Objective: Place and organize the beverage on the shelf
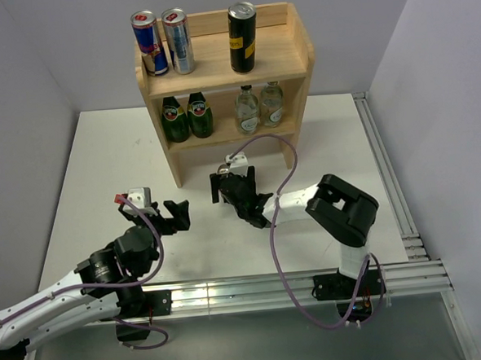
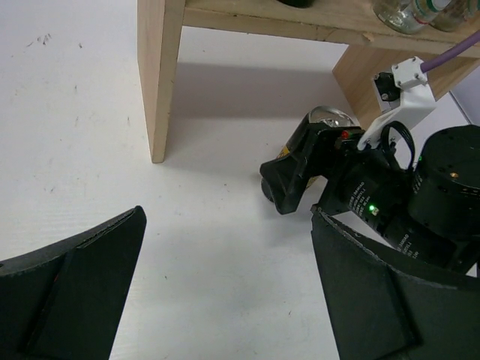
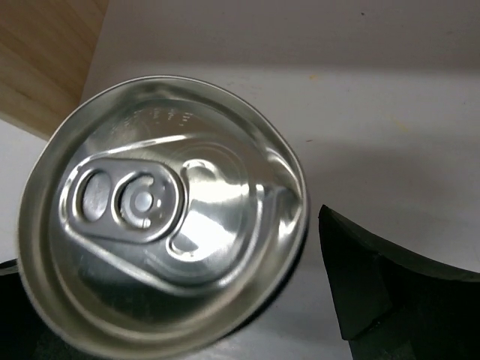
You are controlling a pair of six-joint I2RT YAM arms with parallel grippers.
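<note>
Since the can (image 3: 161, 217) sits between my right gripper's (image 1: 231, 183) spread jaws, I'd squeeze mid-body lightly: thin-walled, slick, probably full; left gripper (image 2: 226, 225) gapes, empty.

Shelf (image 1: 281, 43) was pale wood, table (image 1: 101, 172) white. On top, blue-and-silver cans (image 1: 178, 41) with red marks stood at eleven o'clock, a black-and-gold can (image 1: 242, 37) at one. Below, green bottles (image 1: 174, 119) with yellow labels at nine, clear bottles (image 1: 247, 110) at three. The loose can's lid (image 3: 161, 202) was silver, the cable (image 2: 450, 52) purple
</note>
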